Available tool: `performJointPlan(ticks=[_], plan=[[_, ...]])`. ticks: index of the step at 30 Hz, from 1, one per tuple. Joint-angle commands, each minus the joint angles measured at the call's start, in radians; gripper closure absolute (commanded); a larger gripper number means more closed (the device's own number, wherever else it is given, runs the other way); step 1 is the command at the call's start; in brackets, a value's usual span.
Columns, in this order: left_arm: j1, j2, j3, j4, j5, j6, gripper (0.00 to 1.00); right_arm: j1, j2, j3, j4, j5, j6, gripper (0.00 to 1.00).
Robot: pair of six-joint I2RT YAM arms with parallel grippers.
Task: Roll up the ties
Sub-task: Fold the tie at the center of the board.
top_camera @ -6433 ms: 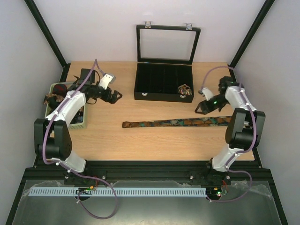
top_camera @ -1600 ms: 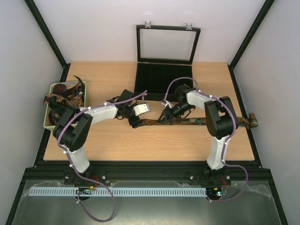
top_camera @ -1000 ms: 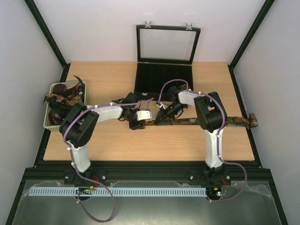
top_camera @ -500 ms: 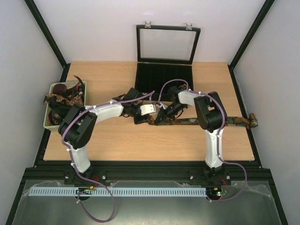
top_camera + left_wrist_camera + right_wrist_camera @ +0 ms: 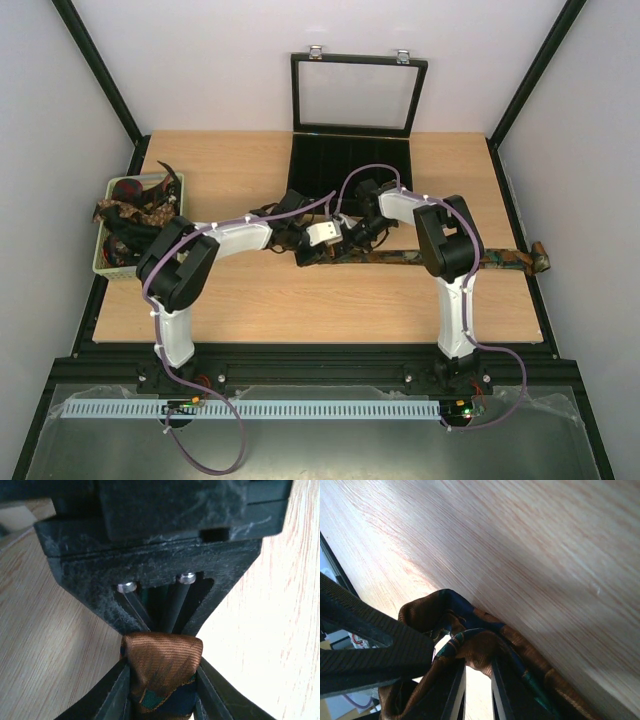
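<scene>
Top external: tie (image 5: 510, 262) lies left-right, folded end leftward.

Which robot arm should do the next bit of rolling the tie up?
Probably left. The left end effector clamps the folded end of the tie, so it could turn the roll. The right end effector pinches the tie beside it, steadying the strip.

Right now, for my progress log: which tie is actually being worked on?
The tie stretched across the table, its folded end pinched in the left hand; the other ties lie bunched in the green basket, untouched.
</scene>
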Motion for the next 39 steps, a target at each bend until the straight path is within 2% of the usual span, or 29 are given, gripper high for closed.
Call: performJointPlan(ticks=[1, 7, 11, 16, 19, 25, 29, 33, 39], plan=[[0.015, -0.015, -0.013, 0.004, 0.004, -0.014, 0.68, -0.004, -0.009, 0.031, -0.056, 0.064, 0.007, 0.82], [0.023, -0.017, -0.016, -0.004, 0.003, 0.000, 0.68, -0.031, -0.040, 0.041, -0.126, 0.077, -0.037, 0.69], [0.023, -0.009, -0.010, 0.000, 0.007, -0.004, 0.68, -0.067, -0.067, 0.042, -0.167, 0.057, -0.046, 0.64], [0.017, 0.003, 0.005, 0.004, 0.010, -0.005, 0.68, -0.098, -0.101, 0.038, -0.181, -0.042, -0.041, 0.54], [0.014, 0.011, 0.019, 0.001, 0.010, -0.002, 0.68, -0.100, -0.104, 0.041, -0.182, -0.077, -0.043, 0.52], [0.006, 0.034, 0.049, -0.002, 0.012, -0.009, 0.68, -0.099, -0.086, 0.046, -0.129, -0.181, 0.031, 0.52], [-0.003, 0.058, 0.079, -0.004, 0.009, -0.021, 0.68, -0.100, -0.068, 0.043, -0.118, -0.192, 0.038, 0.54], [-0.010, 0.082, 0.101, -0.003, 0.004, -0.028, 0.68, -0.100, -0.044, 0.052, -0.112, -0.197, 0.045, 0.58], [-0.012, 0.102, 0.117, 0.010, -0.002, -0.051, 0.68, -0.100, -0.032, 0.037, -0.097, -0.167, 0.039, 0.71]])
